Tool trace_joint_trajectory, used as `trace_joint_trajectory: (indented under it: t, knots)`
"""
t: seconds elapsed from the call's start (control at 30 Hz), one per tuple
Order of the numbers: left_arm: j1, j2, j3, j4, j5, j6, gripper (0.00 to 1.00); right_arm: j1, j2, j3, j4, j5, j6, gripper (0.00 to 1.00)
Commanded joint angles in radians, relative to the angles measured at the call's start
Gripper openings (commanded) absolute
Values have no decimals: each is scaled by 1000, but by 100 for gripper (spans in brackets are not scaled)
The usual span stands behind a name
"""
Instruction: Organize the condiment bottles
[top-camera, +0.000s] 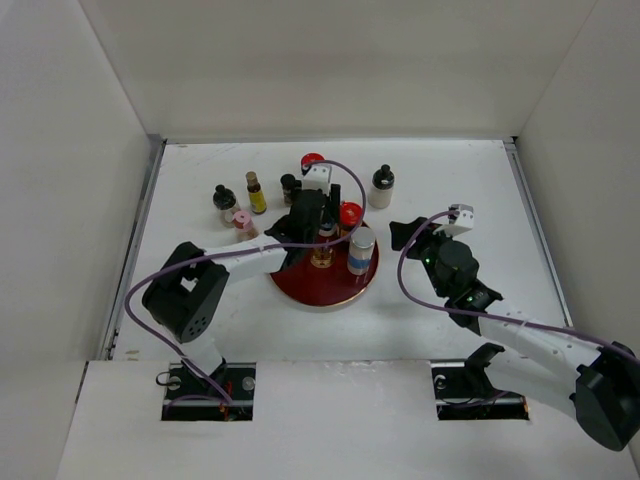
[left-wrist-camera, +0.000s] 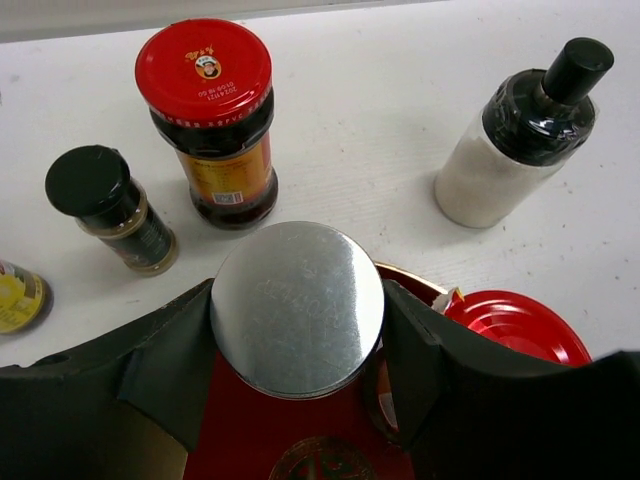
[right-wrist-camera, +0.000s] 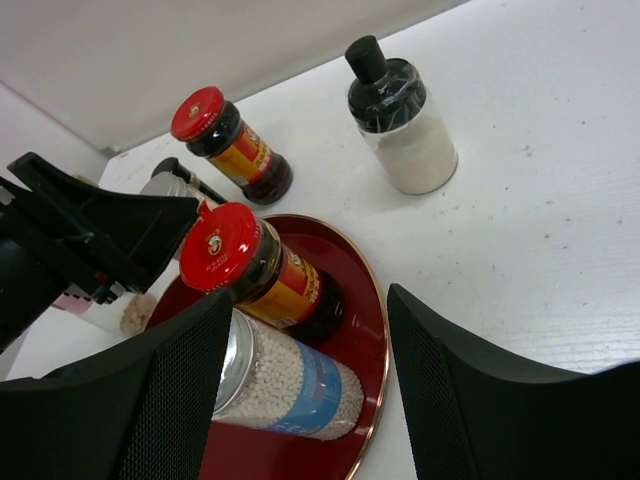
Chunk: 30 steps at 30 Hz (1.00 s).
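A round dark-red tray (top-camera: 300, 290) holds a red-capped dark jar (top-camera: 350, 215) and a silver-capped blue-banded shaker (top-camera: 360, 250). My left gripper (top-camera: 312, 228) is opening around a second silver-capped shaker (left-wrist-camera: 297, 308) that stands on the tray's far left part. Behind the tray stand a black-capped bottle (top-camera: 225, 200), a slim yellow bottle (top-camera: 256, 192), a pink-capped bottle (top-camera: 243, 222), a small black-capped jar (top-camera: 289, 187), a red-capped jar (top-camera: 313, 163) and a black-capped white bottle (top-camera: 381, 187). My right gripper (top-camera: 405, 236) is open and empty, just right of the tray.
White walls close in the table on the left, back and right. The left arm's purple cable (top-camera: 345, 170) loops over the tray. In the right wrist view the tray rim (right-wrist-camera: 378, 330) lies between my open fingers (right-wrist-camera: 470, 400).
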Motion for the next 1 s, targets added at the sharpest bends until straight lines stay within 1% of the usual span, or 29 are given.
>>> trace_joint_trajectory:
  t: [0.0,0.1,0.23,0.5,0.63,0.77,0.83,0.97]
  knots:
    - [3,10,61,93,10,-10,58,11,-1,19,61,-8,-10,68]
    - [-3,5,57,100,11,-8,72,11,1,19,61,-8,-10,68]
    - [-4,-19,63,104,11,-1,81,11,-1,17,61,-8,-7,69]
    - [-3,-100,100,95,5,21,84,11,8,19,62,-17,-7,69]
    - [37,-101,159,84,37,1,84,11,5,17,62,-18,-1,70]
    - [100,-30,293,-30,66,-17,83,11,7,19,66,-23,-8,68]
    - [141,49,407,-136,100,-21,81,11,2,16,66,-20,-7,67]
    - [174,183,584,-319,128,8,81,11,-15,12,62,-17,-8,68]
